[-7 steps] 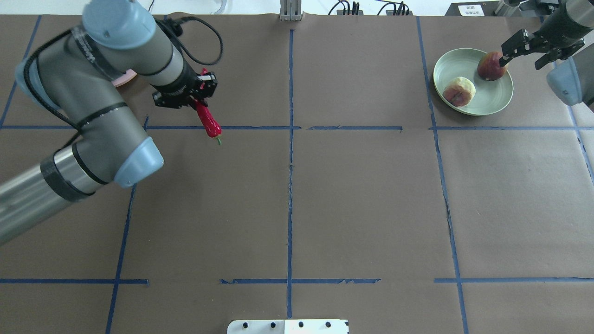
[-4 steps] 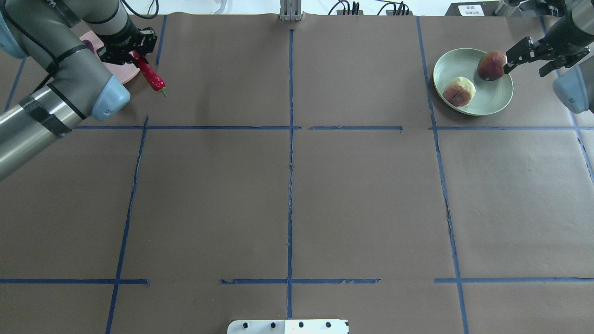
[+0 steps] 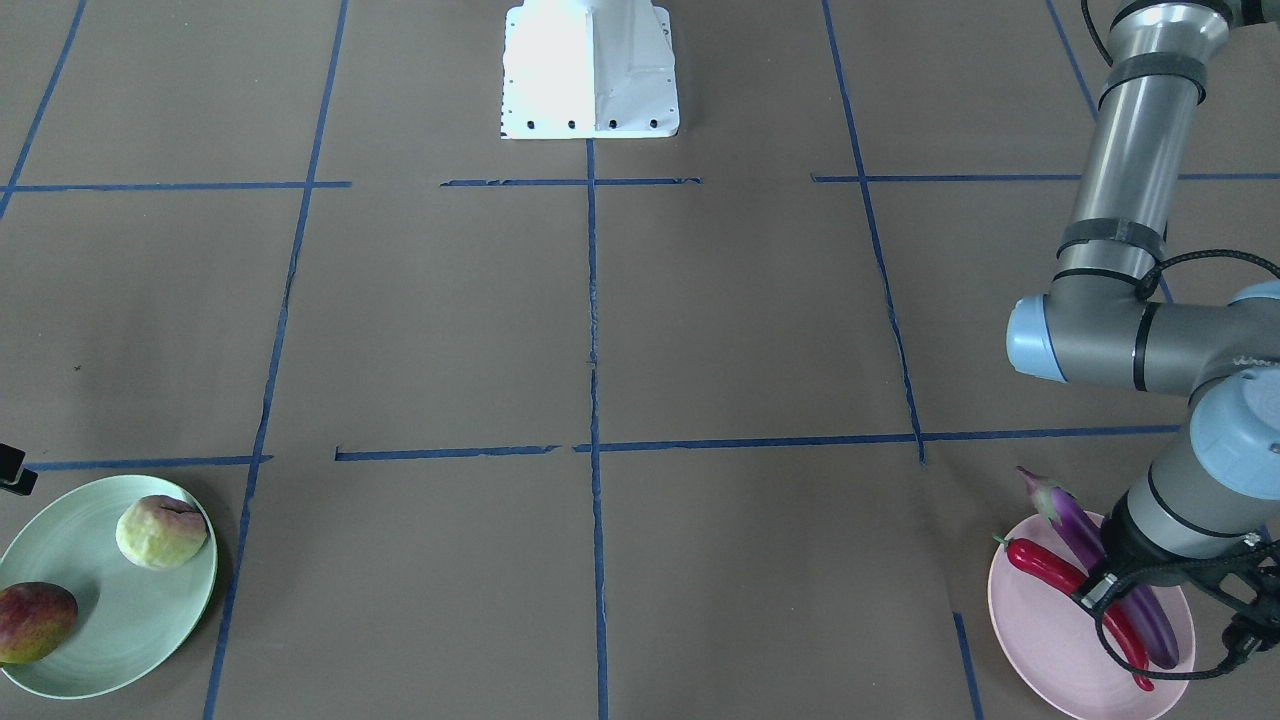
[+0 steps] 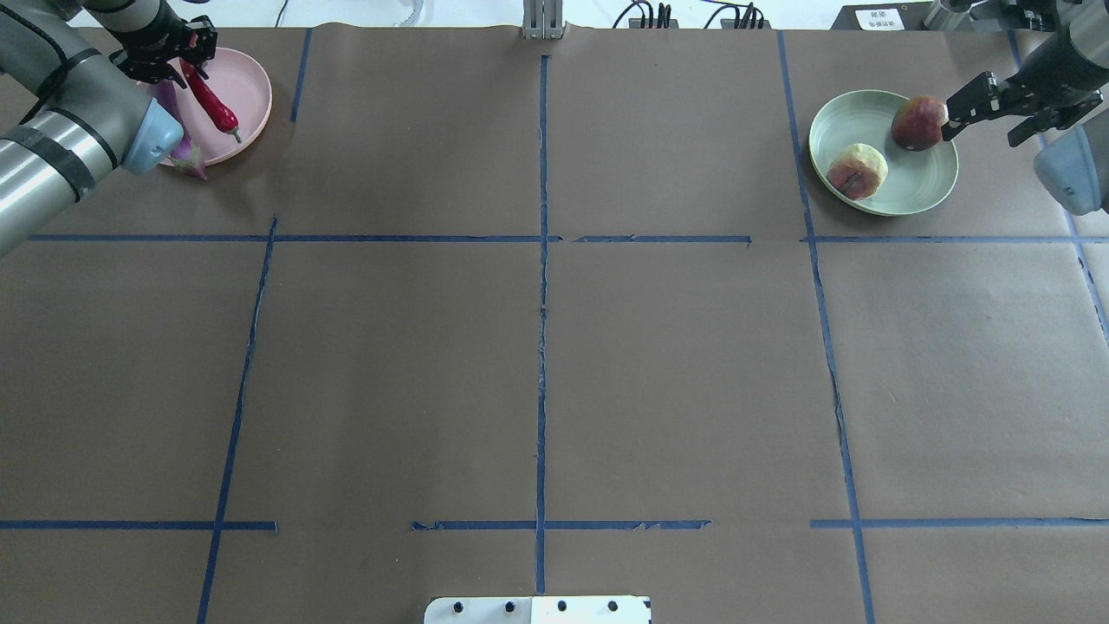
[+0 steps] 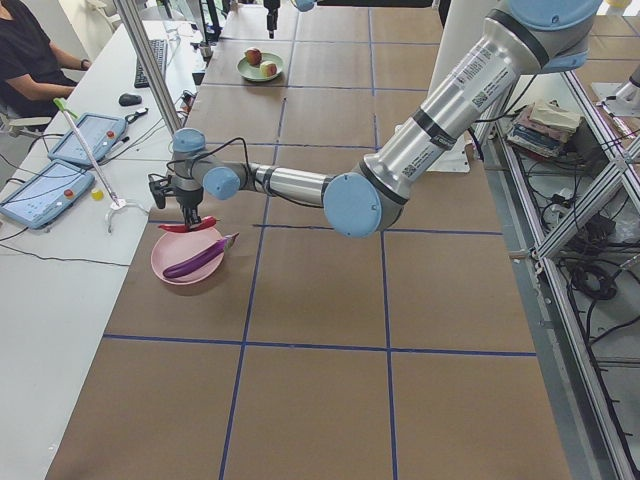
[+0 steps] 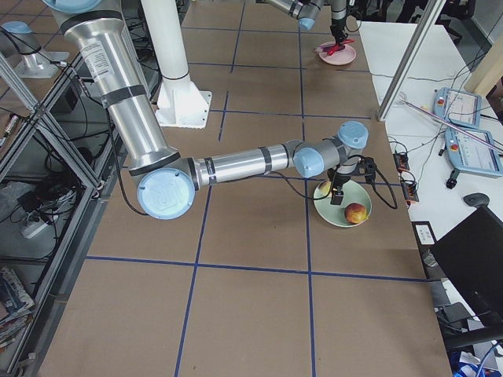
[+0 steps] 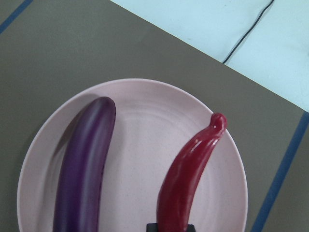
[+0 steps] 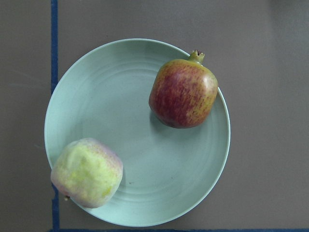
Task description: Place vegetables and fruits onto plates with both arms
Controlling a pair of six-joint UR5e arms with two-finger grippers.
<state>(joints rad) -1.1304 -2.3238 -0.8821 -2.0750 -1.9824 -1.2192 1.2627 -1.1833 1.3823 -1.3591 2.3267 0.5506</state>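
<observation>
Two vegetables are at the pink plate (image 4: 251, 82): the eggplant (image 7: 84, 164) lies on it, and the chili (image 7: 186, 179) hangs just above, pinched near its middle by the left gripper (image 4: 184, 65). Both fruits, the dark-red fruit (image 8: 183, 92) and the pale fruit (image 8: 87, 171), rest apart on the green plate (image 8: 111, 87), with the right gripper (image 4: 981, 126) spread wide near the dark-red one.

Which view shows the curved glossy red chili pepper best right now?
Left wrist-mounted: the curved glossy red chili pepper shows large and sharp over the pale pink plate, only its lower end cut off. Front-facing and overhead show it small; the side views, tiny; right wrist-mounted, not at all.
</observation>
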